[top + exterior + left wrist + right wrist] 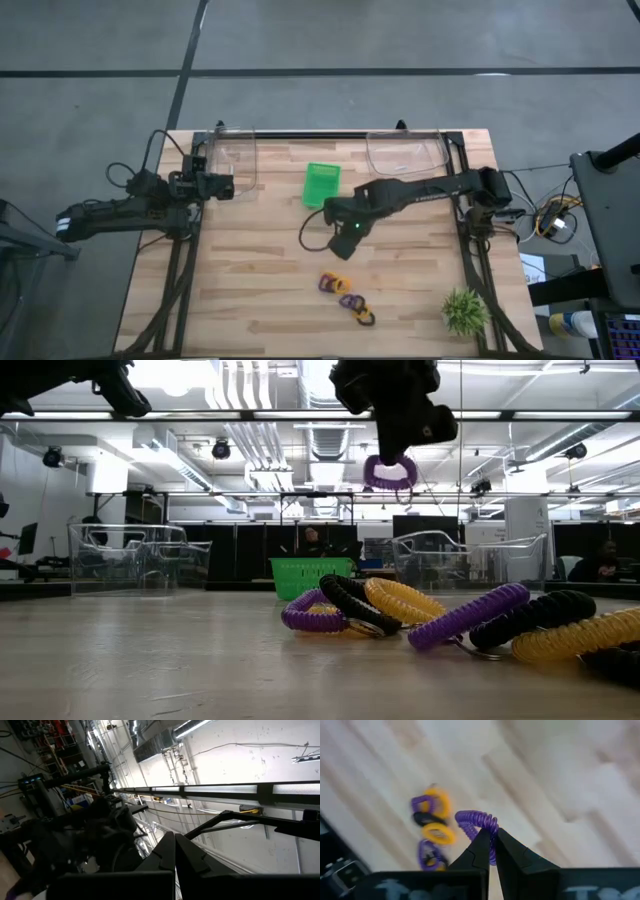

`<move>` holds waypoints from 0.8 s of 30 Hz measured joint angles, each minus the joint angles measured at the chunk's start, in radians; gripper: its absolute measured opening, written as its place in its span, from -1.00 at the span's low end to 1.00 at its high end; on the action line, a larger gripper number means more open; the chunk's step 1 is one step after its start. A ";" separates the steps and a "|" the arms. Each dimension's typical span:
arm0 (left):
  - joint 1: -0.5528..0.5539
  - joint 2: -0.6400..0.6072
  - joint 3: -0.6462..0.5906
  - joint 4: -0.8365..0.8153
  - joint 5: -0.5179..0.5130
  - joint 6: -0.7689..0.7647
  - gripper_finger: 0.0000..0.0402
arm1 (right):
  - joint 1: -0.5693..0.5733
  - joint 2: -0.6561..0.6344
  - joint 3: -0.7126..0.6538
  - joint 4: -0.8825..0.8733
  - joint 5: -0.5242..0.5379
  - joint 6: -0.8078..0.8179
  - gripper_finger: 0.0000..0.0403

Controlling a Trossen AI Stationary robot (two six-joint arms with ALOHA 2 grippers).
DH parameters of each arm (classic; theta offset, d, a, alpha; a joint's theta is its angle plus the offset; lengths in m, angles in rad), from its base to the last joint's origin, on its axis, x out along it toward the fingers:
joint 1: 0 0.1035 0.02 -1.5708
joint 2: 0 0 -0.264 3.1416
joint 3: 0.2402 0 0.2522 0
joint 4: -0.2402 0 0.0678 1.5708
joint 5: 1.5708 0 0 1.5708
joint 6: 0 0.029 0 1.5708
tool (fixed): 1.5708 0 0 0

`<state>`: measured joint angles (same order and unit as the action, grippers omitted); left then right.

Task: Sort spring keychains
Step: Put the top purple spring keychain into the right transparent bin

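My right gripper [341, 247] hangs above the middle of the table, shut on a purple spring keychain [479, 825], which shows in the low view as a purple keychain loop [389, 473] well above the wood. Several more keychains [345, 297] in purple, orange-yellow and black lie in a loose cluster nearer the near edge; in the low view this pile [430, 615] rests on the tabletop. The green basket [320, 184] stands beyond my right gripper, toward the far edge. My left gripper [175, 862] waits at the table's left-far side with its fingers shut, holding nothing. My right gripper pinches the purple keychain's coil [492, 837] between its two fingertips [481, 845], coming from above and pointing down. The loop is lifted clear of the table and hangs below the fingers [389, 473].
Two clear plastic bins [235, 155] [408, 152] stand at the far edge on either side of the green basket. A spiky green plant [465, 310] sits at the near right corner. Bare wood [250, 270] lies left of the keychain pile.
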<state>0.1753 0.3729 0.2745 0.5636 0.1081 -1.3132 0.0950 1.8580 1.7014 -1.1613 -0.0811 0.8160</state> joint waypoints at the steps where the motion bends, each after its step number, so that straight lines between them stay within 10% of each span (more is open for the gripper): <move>1: 0.000 0.000 0.000 0.000 0.000 0.000 -0.99 | -0.010 0.000 0.016 -0.036 0.015 0.000 -0.94; 24: 0.000 0.000 0.000 -0.005 -0.002 0.006 -0.99 | -0.356 0.000 0.176 -0.397 0.321 -0.156 -0.94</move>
<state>0.1751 0.3729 0.2745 0.5583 0.1062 -1.3067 -0.2610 1.8580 1.8771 -1.5581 0.2397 0.6605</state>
